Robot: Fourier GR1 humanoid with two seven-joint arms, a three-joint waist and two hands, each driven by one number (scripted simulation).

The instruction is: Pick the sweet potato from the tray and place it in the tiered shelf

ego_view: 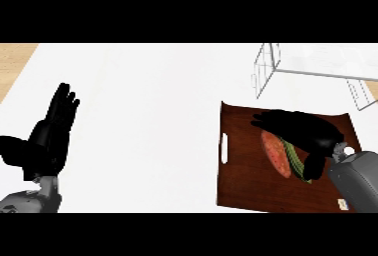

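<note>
A reddish-orange sweet potato (276, 153) lies on the dark brown tray (240, 175) at the right. Beside it, partly under my right hand, lies a green striped vegetable (294, 160). My right hand (303, 128) hovers over both, fingers stretched out to the left above the far end of the sweet potato and thumb reaching down on the right; whether it touches is hidden. The white wire tiered shelf (310, 62) stands at the back right. My left hand (52, 127) rests open at the left edge, fingers up.
The white counter (148, 100) spreads left of the tray. A strip of wooden floor (15, 57) shows at the far left. The tray has a slot handle (224, 147) on its left side.
</note>
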